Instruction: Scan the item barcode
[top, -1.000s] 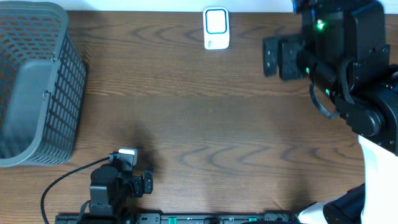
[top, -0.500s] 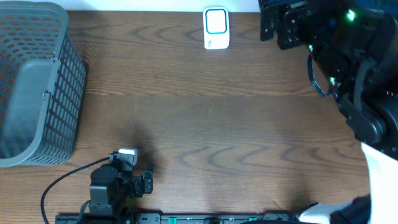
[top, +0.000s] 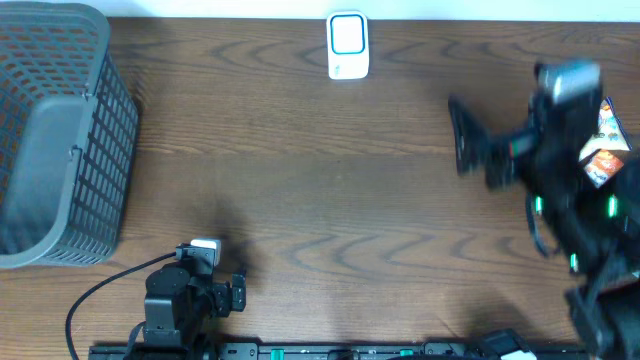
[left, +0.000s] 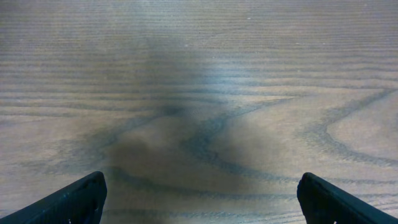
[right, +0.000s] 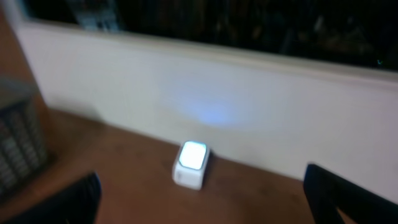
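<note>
Right arm (top: 556, 150) turned; basket (top: 108, 150) stands far left.

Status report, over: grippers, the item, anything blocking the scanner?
Open, empty: left gripper, right gripper. Colourful packet at far right, not gripped. Nothing crowding scanner.

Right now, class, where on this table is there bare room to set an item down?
Free: the wide middle of the table, bordered by basket, scanner and right arm. Crowded: the right edge, with arm and packet, and the lower-left corner by the left arm.
</note>
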